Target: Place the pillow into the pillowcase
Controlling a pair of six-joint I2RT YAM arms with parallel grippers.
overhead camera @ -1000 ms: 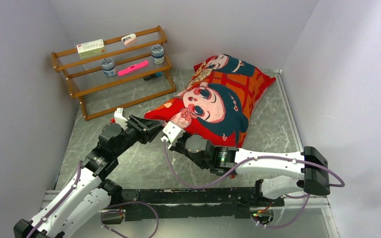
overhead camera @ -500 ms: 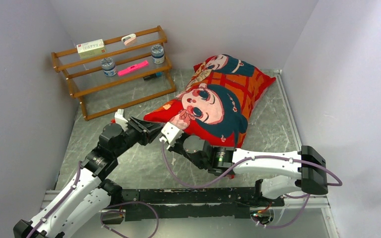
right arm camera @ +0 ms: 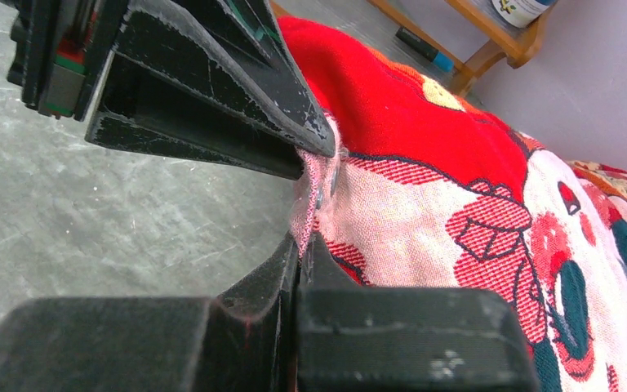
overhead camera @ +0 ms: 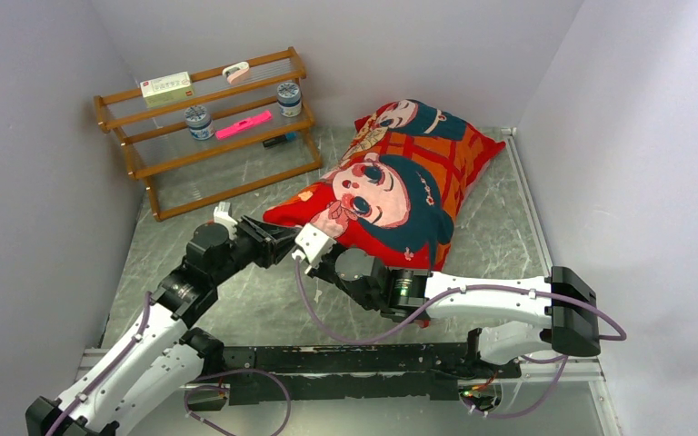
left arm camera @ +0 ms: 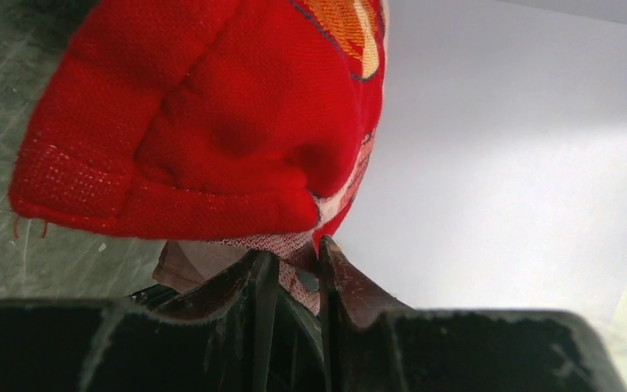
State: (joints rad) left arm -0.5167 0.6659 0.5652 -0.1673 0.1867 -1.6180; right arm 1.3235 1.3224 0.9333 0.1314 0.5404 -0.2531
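The red pillowcase (overhead camera: 400,182), printed with cartoon girl faces, lies plump on the table from the middle to the back right corner. The pillow is hidden; no white fabric shows. My left gripper (overhead camera: 293,234) is closing on the pale pink hem at the case's near left end, seen close in the left wrist view (left arm camera: 295,260) under the red bulge (left arm camera: 196,122). My right gripper (overhead camera: 313,243) is shut on the same hem just beside it (right arm camera: 302,242). The left gripper's tips (right arm camera: 320,149) touch the hem just above it. The case's printed face (right arm camera: 473,212) fills the right.
A wooden rack (overhead camera: 209,127) with jars, a pink item and a white box stands at the back left. The grey marble tabletop (overhead camera: 264,300) is bounded by walls at left, back and right. A metal rail (overhead camera: 527,209) runs along the right edge.
My left arm has shifted slightly right and forward. My right arm has drawn slightly left. The right stays closed on the hem, the left is still closing on it, and the case has barely moved.
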